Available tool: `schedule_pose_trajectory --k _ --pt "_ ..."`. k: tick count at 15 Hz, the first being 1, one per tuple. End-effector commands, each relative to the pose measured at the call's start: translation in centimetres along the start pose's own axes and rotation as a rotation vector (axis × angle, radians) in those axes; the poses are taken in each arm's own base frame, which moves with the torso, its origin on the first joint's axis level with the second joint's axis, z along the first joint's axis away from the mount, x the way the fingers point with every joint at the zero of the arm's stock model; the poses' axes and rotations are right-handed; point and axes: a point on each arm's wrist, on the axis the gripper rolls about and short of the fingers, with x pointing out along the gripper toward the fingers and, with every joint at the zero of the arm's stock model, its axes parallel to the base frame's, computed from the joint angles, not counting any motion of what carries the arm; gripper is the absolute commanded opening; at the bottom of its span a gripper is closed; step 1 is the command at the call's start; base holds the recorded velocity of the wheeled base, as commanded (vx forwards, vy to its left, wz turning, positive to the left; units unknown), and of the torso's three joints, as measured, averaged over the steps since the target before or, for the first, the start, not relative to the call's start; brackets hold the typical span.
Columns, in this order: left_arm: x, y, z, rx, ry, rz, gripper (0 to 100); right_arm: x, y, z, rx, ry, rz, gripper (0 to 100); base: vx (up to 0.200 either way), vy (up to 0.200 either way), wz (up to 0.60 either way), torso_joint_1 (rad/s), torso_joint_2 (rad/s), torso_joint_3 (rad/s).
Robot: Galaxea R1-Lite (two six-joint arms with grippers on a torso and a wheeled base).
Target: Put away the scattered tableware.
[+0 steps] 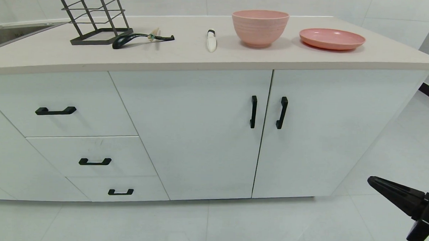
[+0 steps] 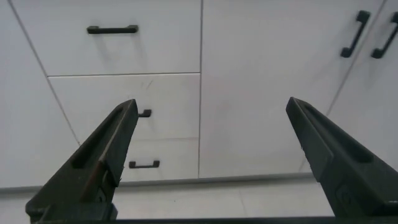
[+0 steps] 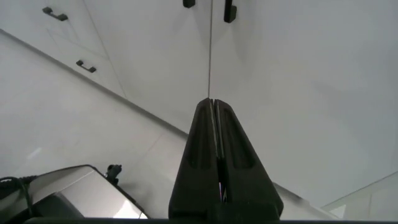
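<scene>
On the table [image 1: 188, 57], ribbed pink bowl [image 1: 260, 27], shallow pink plate [image 1: 332, 38] right of it, white spoon [image 1: 211, 41] left of it, left end effector [image 2: 212, 106] released, right end effector [image 3: 212, 107] clenched empty.

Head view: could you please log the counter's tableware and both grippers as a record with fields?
Bowl: pink, upright, on counter
Plate: pink, right of bowl
White utensil: lying left of bowl
Black utensil: lying beside wire rack base
Left gripper: open, empty, facing drawers
Right gripper: shut, empty, facing cabinet doors
</scene>
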Motion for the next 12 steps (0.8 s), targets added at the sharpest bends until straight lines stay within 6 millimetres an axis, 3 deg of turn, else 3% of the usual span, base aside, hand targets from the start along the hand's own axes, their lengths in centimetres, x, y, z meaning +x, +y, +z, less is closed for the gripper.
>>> schedule_pose_trajectory --k 1,4,5,8,12 --pt "1.7 -0.2 3.9 -0.008 0.057 -0.116 100 0.8 -0.3 -0.2 0.002 0.021 0.015 100 0.000 0.000 0.00 0.000 0.00 0.000" --pt "5.9 -0.7 7.9 0.075 0.126 -0.302 100 2.8 -1.2 1.2 -0.043 -0.047 0.063 100 0.000 0.000 0.00 0.000 0.00 0.000" --pt "6.5 -0.8 8.2 0.089 0.135 -0.323 100 3.0 -1.3 1.3 -0.049 -0.054 0.076 100 0.000 0.000 0.00 0.000 0.00 0.000" --pt "12.2 -1.4 8.4 0.141 0.127 -0.503 100 4.9 -2.0 1.4 -0.087 -0.087 0.160 100 0.000 0.000 0.00 0.000 0.00 0.000" --pt "15.4 -1.9 7.7 0.130 0.113 -0.640 100 6.8 -2.9 2.1 -0.119 -0.127 0.182 100 0.000 0.000 0.00 0.000 0.00 0.000"
